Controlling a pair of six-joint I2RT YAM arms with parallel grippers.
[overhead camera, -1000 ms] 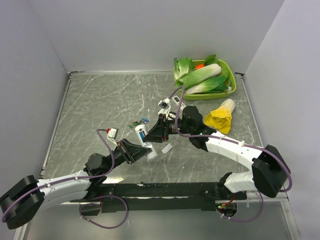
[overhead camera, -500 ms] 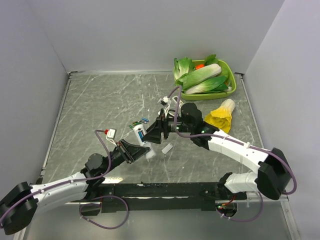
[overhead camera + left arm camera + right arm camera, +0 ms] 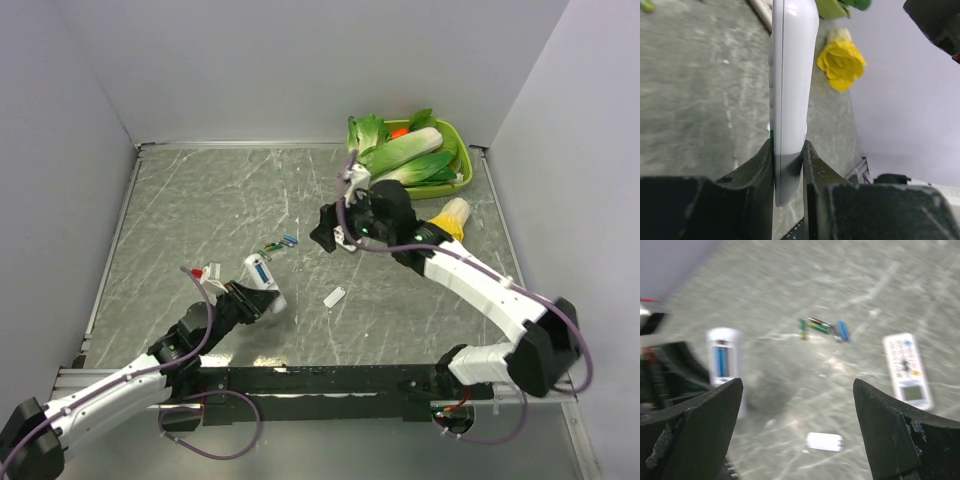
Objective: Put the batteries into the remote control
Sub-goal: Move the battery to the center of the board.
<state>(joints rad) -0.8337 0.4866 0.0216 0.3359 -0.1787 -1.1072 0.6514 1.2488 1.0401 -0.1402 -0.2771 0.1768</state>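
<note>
- Left gripper (image 3: 788,150) clamps remote control (image 3: 792,75), presenting its open back for loading.
- Right gripper (image 3: 797,385) spread wide, empty, over table (image 3: 200,200) centre near loose blue battery (image 3: 842,330).

Remote control (image 3: 260,273): stood at 9 o'clock of the cover plate (image 3: 334,297).
Loose battery (image 3: 290,240): lay at 1 o'clock of the remote control.

Top external: we look down from above and behind the arm bases (image 3: 320,382) over the whole bench (image 3: 180,200).
Left wrist: we sit at the left pincer (image 3: 788,160), sighting low along the remote control (image 3: 792,75) toward a wall (image 3: 900,100).
Right wrist: we look down between the fingers of the right pincer (image 3: 797,385); the remote control and cover plate (image 3: 824,441) seen here show in the top view too.
</note>
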